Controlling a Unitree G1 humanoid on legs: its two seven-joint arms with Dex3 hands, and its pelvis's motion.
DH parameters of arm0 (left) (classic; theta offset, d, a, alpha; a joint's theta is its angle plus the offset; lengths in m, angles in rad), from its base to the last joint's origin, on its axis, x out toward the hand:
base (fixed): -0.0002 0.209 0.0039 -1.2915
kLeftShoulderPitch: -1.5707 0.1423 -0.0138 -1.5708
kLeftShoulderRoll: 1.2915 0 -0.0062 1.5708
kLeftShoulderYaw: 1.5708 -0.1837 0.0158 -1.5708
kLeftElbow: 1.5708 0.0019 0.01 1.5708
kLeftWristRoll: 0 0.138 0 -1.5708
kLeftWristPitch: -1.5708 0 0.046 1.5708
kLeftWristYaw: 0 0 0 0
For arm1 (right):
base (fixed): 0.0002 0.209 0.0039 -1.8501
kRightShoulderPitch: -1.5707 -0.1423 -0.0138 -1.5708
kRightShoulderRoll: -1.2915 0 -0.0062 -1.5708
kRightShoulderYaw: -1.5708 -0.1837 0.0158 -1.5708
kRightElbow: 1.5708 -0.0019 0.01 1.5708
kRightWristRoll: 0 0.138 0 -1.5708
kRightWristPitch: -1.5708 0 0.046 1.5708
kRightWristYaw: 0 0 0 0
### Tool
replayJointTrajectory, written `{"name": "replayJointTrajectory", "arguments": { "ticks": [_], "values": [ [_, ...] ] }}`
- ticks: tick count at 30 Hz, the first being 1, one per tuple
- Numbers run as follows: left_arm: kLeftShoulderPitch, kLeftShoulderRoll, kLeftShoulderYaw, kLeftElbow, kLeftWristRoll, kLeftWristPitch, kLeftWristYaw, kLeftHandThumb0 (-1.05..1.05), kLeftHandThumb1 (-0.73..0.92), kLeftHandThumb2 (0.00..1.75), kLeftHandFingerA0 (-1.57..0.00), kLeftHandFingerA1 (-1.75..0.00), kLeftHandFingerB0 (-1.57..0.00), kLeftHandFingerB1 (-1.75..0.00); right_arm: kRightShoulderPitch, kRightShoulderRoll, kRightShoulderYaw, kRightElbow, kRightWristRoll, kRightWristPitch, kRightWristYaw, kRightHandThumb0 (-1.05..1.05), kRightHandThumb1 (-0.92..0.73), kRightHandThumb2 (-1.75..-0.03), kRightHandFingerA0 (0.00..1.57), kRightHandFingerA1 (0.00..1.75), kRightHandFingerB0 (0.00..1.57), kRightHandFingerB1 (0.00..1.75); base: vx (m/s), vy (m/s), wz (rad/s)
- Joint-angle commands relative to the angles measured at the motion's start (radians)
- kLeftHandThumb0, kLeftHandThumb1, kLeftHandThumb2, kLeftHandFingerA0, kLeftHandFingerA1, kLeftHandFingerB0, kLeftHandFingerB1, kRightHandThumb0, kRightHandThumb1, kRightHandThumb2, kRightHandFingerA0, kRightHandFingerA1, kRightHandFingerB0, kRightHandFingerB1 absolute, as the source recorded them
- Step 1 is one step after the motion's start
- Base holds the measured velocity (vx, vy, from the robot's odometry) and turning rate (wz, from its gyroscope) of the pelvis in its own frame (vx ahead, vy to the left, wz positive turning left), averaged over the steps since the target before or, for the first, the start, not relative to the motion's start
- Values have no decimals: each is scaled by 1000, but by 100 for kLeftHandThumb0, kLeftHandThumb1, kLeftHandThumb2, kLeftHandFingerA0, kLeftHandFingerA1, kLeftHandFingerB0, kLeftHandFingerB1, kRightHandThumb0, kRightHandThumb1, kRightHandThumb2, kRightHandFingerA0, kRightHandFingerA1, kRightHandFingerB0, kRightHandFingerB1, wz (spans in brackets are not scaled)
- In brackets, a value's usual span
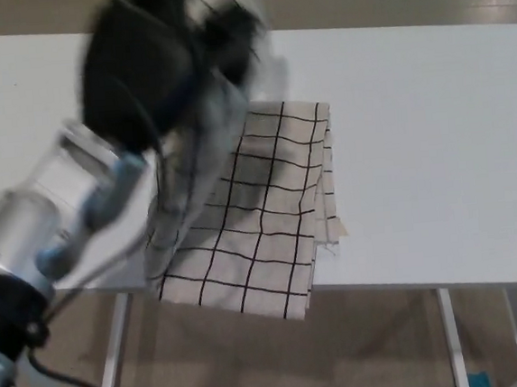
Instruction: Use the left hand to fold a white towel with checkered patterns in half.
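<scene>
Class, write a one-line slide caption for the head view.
The robot's blurred left hand carries a fold of the checkered towel across the white table, its near edge overhanging.

Single head view, steeply down onto the white table [435,142]

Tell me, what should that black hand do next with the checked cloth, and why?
Probably carry on rightward and lay its raised flap down. The left hand, blurred in motion, is over the checkered towel with a fold of it lifted, while the rest lies on the white table, its near edge hanging over the front.
</scene>
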Motion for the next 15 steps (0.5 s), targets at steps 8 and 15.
{"name": "replayJointTrajectory", "arguments": {
  "ticks": [8, 15],
  "values": [
    [164, -56, -172, -174, -93, 59, -732, -74, 46, 79, -4, -29, -10, -40, 18, 13, -11, 5, 52, -5, 54, -45, -78, -63, 35, 43, 45, 49, 0, 0, 0],
    [174, -90, -163, -275, -186, 185, -969, -85, 48, 90, 0, 0, 0, -17, 13, 26, -11, 6, 74, -7, 67, -45, -76, -63, 34, 48, 48, 52, 0, 0, 0]
  ]
}}
